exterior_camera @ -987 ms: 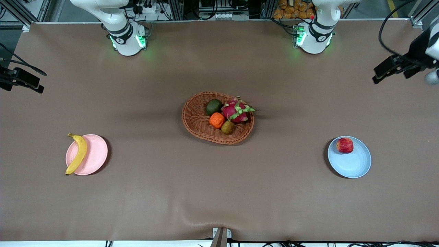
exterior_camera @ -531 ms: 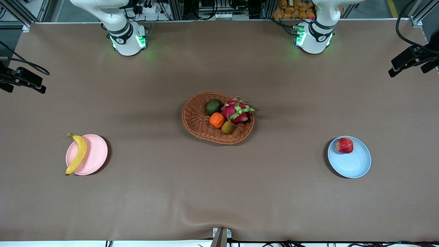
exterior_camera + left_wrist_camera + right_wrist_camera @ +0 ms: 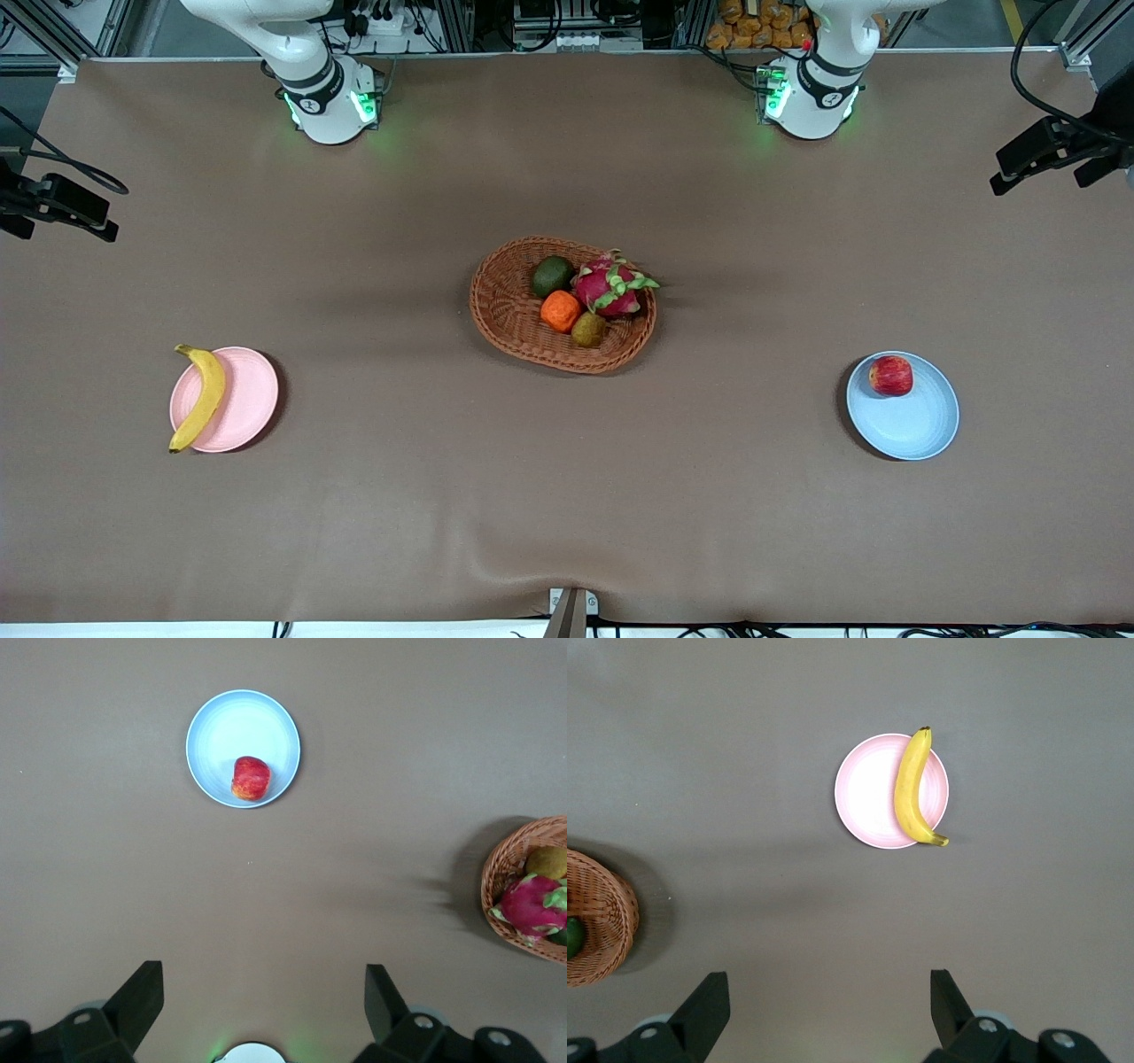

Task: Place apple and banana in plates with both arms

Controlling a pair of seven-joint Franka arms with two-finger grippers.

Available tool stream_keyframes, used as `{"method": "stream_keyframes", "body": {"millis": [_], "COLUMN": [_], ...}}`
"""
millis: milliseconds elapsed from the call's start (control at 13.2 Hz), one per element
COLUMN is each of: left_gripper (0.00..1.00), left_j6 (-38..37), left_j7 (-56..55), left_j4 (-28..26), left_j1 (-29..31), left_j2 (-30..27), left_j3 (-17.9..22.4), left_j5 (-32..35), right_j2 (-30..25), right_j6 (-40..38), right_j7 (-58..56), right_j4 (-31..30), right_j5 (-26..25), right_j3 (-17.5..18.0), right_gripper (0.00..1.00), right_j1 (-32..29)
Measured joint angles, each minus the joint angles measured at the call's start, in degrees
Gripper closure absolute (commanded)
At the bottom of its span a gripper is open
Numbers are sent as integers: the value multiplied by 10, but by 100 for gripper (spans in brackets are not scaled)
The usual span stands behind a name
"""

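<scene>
The red apple [image 3: 890, 375] lies in the light blue plate [image 3: 912, 430] at the left arm's end of the table; both show in the left wrist view, the apple [image 3: 251, 779] near the plate's rim [image 3: 239, 718]. The yellow banana [image 3: 202, 397] lies across the pale pink plate [image 3: 252, 399] at the right arm's end, its ends past the rim; the right wrist view shows the banana [image 3: 912, 784] and that plate [image 3: 864, 797]. My left gripper [image 3: 263, 979] is open and empty, high over bare table. My right gripper [image 3: 830, 988] is open and empty, also raised high.
A woven brown basket [image 3: 509, 310] stands mid-table with a pink dragon fruit [image 3: 609, 285], an orange mandarin [image 3: 560, 310] and two green-brown fruits. Brown cloth covers the table. Both arm bases glow green at the table's edge farthest from the front camera.
The left gripper has drawn outward toward the table's end, then it came slightly back. The fruit and plates have not moved.
</scene>
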Motion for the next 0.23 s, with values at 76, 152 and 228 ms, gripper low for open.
{"method": "stream_keyframes", "body": {"millis": [76,152,228], "left_gripper": [0,0,0], "left_j6": [-8,-13,-15], "left_j7": [0,0,0], "left_j4": [0,0,0], "left_j1": [0,0,0], "left_j2": [0,0,0], "left_j3": [-3,-6,-10], "left_j5": [0,0,0], "right_j2": [0,0,0], "right_j6": [1,1,1], "right_j7": [0,0,0], "right_j4": [0,0,0], "right_j5": [0,0,0], "right_j3": [0,0,0], "right_gripper": [0,0,0], "right_j1": [0,0,0]}}
